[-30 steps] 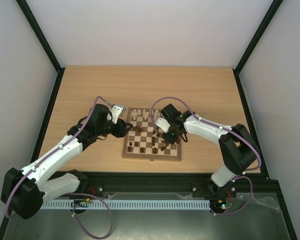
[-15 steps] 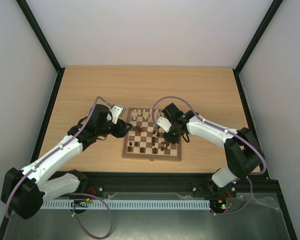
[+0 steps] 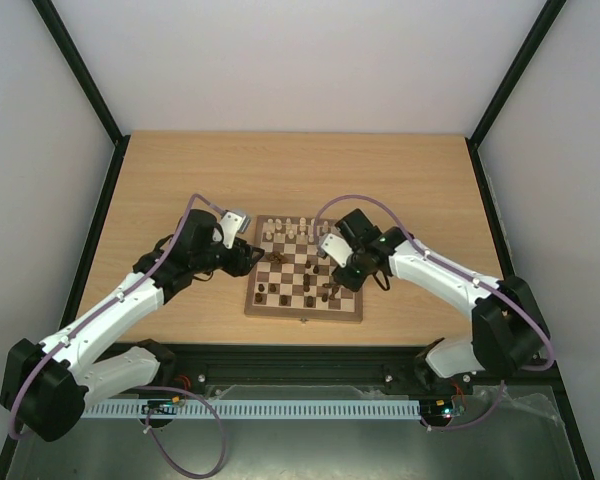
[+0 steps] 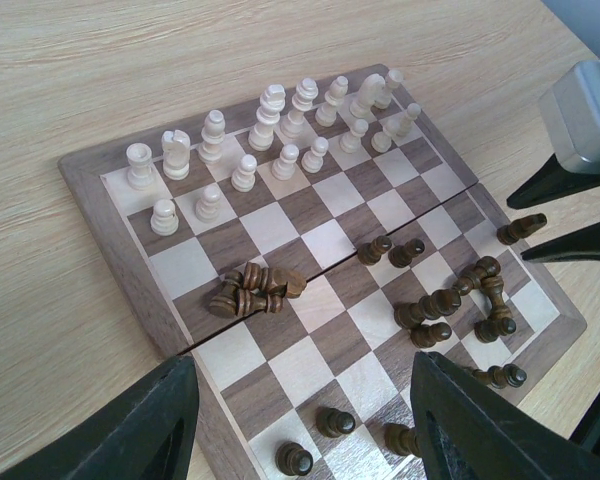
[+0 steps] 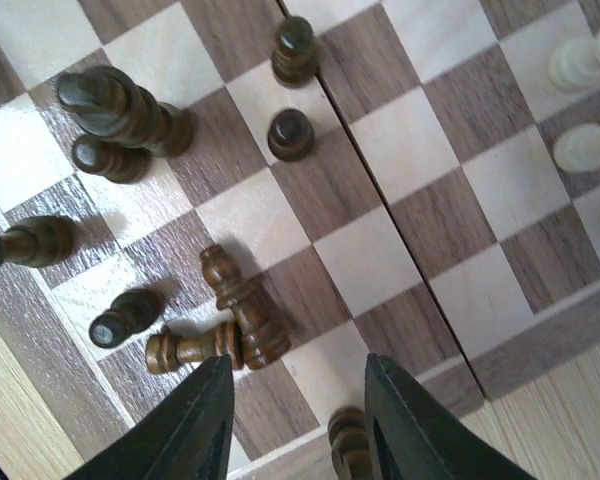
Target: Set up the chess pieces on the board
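**Pale ranks set, dark set in disarray, both pincers empty**

The tabletop (image 3: 180,170) carries the board (image 3: 280,313) near its middle, just ahead of your two arms. The left arm reaches in from the board's left side and the right arm from its right, so each covers its own half without crossing.

Left pincer (image 4: 302,385): fingers spread wide with nothing between them, hovering over the board's left edge. It looks placed to take the toppled dark cluster (image 4: 252,291) lying by the centre seam.

Right pincer (image 5: 298,395): fingers apart and empty, poised low over the right side. Just ahead lie two fallen dark pieces (image 5: 230,325), touching at an angle. One more dark piece (image 5: 346,440) sits at the border between the fingers, partly cut off by the frame.

The pale pieces (image 4: 280,135) stand upright in two rows along the far edge, so that side reads as done. The dark pieces (image 4: 428,305) are scattered over the near half, some upright and several on their sides.

Judgement: your remaining work is the dark set. The lying pieces want a grip across the narrow stem, and crowded neighbours risk a knock.
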